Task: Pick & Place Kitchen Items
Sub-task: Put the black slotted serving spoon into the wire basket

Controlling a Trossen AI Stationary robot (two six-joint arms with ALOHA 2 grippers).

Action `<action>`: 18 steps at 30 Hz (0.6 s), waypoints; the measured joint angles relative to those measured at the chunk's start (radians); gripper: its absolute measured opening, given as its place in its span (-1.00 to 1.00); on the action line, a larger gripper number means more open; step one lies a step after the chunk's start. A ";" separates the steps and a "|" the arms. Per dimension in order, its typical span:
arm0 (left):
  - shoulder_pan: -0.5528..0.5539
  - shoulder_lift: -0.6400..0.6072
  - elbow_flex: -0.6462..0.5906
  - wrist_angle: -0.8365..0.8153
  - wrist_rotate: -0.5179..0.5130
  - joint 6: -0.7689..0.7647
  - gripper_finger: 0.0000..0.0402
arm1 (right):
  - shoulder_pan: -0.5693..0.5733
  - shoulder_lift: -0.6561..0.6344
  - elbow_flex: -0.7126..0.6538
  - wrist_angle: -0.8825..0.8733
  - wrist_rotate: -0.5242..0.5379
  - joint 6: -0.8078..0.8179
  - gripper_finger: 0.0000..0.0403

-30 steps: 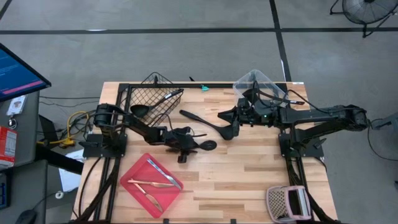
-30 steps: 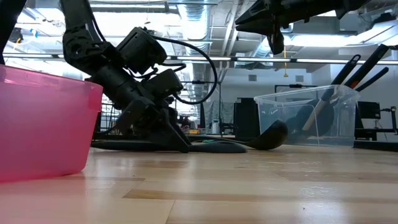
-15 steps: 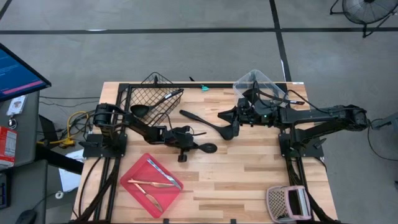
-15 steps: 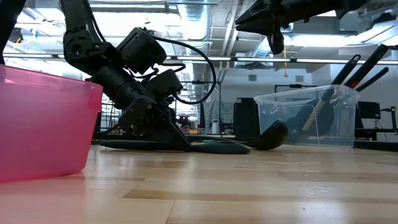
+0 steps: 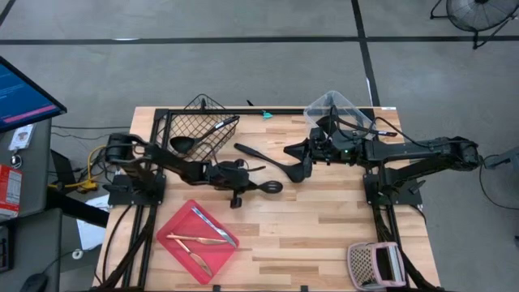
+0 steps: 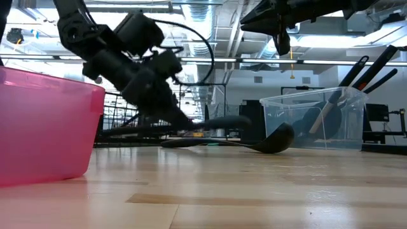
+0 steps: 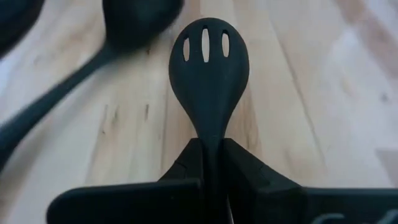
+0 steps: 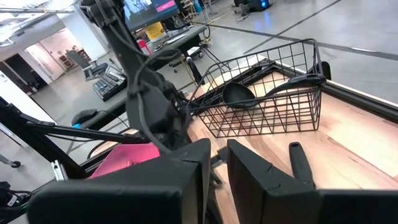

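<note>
1. While the bench (image 5: 324,235) carries everything, the black wire basket (image 5: 200,130) at its eleven o'clock already holds one utensil, probably the sorting target.
2. Left gripper (image 5: 243,174), near centre, has its jaws clamped on the slotted spoon (image 7: 209,74) by the handle, lifting the bowl clear.
3. Right gripper (image 5: 312,150) hovers at one o'clock, jaws nearly closed, seemingly empty.
4. Red tray (image 5: 199,235) at seven o'clock holds cutlery.
5. Loose ladle (image 6: 267,140) lies beside the spoon and could snag.
</note>
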 joint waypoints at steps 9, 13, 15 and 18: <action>0.000 -0.183 0.000 0.004 0.036 -0.074 -0.95 | 0.000 -0.052 0.000 0.041 0.000 -0.003 -0.74; 0.000 -0.302 0.002 -0.006 0.101 -0.125 -0.95 | 0.002 -0.112 0.000 0.063 0.001 -0.047 -0.74; 0.000 -0.366 0.002 -0.008 0.139 -0.163 -0.95 | 0.010 -0.142 0.000 0.088 0.001 -0.077 -0.74; 0.000 -0.471 0.002 -0.003 0.184 -0.214 -0.95 | 0.016 -0.181 0.000 0.101 0.001 -0.113 -0.74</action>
